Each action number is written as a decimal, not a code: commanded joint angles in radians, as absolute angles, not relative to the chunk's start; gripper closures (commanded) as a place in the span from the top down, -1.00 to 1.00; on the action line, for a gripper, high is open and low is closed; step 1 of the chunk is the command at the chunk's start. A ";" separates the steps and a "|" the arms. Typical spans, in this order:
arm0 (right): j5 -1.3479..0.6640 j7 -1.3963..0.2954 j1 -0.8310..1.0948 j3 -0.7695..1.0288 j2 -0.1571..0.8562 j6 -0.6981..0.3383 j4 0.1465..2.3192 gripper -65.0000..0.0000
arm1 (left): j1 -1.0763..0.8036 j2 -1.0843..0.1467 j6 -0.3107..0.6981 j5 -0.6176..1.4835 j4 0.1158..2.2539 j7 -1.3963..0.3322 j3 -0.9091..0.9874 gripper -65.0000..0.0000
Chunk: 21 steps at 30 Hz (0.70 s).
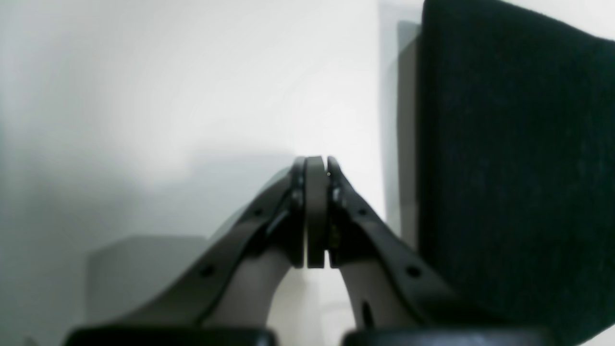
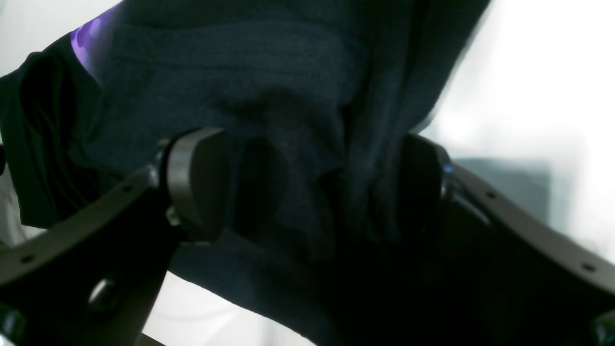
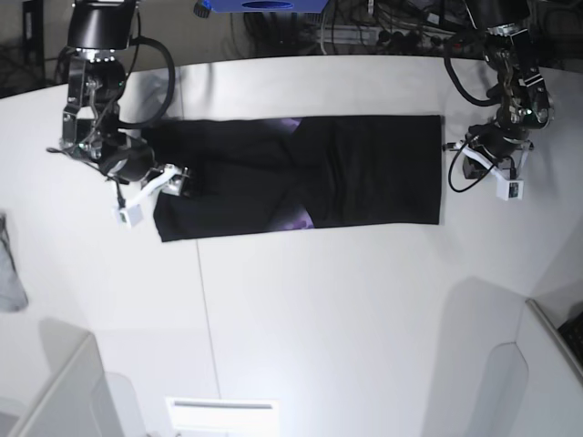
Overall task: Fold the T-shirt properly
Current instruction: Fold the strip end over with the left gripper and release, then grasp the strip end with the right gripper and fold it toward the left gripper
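The black T-shirt [image 3: 364, 173] lies folded into a long strip across the far part of the white table [image 3: 319, 319]. Bits of purple print [image 3: 296, 218] show at its folds. My right gripper [image 3: 178, 180] is at the strip's left end. In the right wrist view its jaws stand apart [image 2: 307, 187] with bunched black cloth [image 2: 269, 72] between the pads and a purple patch [image 2: 86, 36] at the top left. My left gripper [image 3: 460, 164] is just beside the strip's right edge. In the left wrist view it is shut and empty [image 1: 317, 161], with the shirt's edge [image 1: 509, 158] to its right.
A small grey cloth [image 3: 9, 273] lies at the table's left edge. A blue object [image 3: 264, 5] and cables sit behind the table. White box-like edges stand at the bottom left [image 3: 55, 391] and bottom right [image 3: 537, 364].
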State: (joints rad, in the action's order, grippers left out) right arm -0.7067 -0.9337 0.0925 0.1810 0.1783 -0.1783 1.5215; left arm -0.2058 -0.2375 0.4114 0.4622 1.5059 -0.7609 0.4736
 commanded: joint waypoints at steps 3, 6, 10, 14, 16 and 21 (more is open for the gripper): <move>-0.704 -0.951 0.082 0.180 0.185 -0.183 1.474 0.23 | -0.185 -0.237 0.415 0.472 1.489 -0.745 0.452 -1.00; -0.702 -0.928 0.074 0.182 0.185 -0.183 1.445 -0.27 | -0.179 -0.229 0.415 0.472 1.488 -0.745 0.414 -1.00; -0.697 -0.897 0.071 0.183 0.196 -0.183 1.448 -1.00 | -0.177 -0.228 0.415 0.472 1.483 -0.745 0.360 -1.00; -0.696 -0.897 0.062 0.179 0.211 -0.176 1.461 -1.00 | -0.150 -0.228 0.415 0.472 1.481 -0.745 0.321 -1.00; -0.694 -0.897 0.067 0.179 0.211 -0.174 1.508 -1.00 | -0.143 -0.226 0.414 0.472 1.481 -0.745 0.308 -1.00; -0.694 -0.898 0.090 0.143 0.211 -0.077 1.652 -1.00 | -0.134 -0.214 0.414 0.472 1.492 -0.748 0.303 -1.00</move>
